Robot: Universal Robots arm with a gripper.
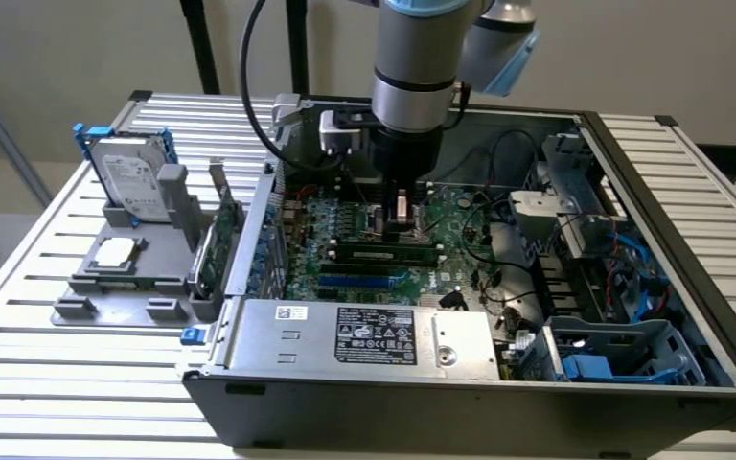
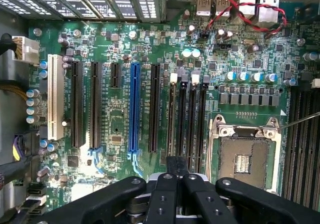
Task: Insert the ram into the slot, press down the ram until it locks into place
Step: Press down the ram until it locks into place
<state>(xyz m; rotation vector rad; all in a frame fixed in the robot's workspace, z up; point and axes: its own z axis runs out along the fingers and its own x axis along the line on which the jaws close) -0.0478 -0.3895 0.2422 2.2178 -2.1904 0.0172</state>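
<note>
The ram [image 1: 385, 254] is a thin green stick with black chips, standing on edge in a black slot [image 1: 342, 259] on the motherboard [image 1: 458, 216] inside the open computer case. My gripper [image 1: 401, 230] hangs straight down just over the middle of the ram; whether it touches the stick I cannot tell. In the wrist view the black fingers [image 2: 165, 194] lie together with nothing showing between them, so the gripper [image 2: 176, 166] is shut. Its tip sits over the middle part of the row of parallel black slots [image 2: 192, 119] with pale end latches.
A blue socket [image 2: 134, 107] and long black card sockets lie beside the memory slots, with the metal-framed processor socket [image 2: 245, 159] on the other side. Red and black wires [image 2: 240, 9] cross near the ports. A power supply box [image 1: 368, 335], drive cage [image 1: 592, 220] and grey parts fixture [image 1: 126, 268] surround the board.
</note>
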